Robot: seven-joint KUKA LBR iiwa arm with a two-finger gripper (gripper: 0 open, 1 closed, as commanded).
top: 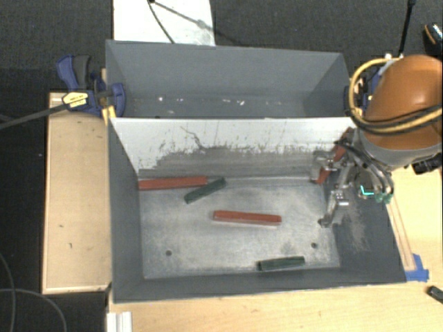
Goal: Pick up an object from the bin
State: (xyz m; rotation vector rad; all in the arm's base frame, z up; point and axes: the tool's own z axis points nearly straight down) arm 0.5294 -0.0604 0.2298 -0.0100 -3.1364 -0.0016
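Hanging hand [329, 216], low in bin [228, 81]

My gripper [329, 216] is silver, its cover [408, 92] orange. The middle bar [247, 218] level with it is red-brown, as is the farthest bar [172, 182]. The slanted bar [205, 190] and front bar [281, 262] are dark green. The bin [228, 144] is grey, scratched pale.

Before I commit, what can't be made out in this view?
Camera view:
1. the grey metal bin's back right corner, hidden by the claw and arm.
2. whether the long red flat bar at the back touches the dark green bar beside it: too small.
3. dark floor specks: too small to identify.
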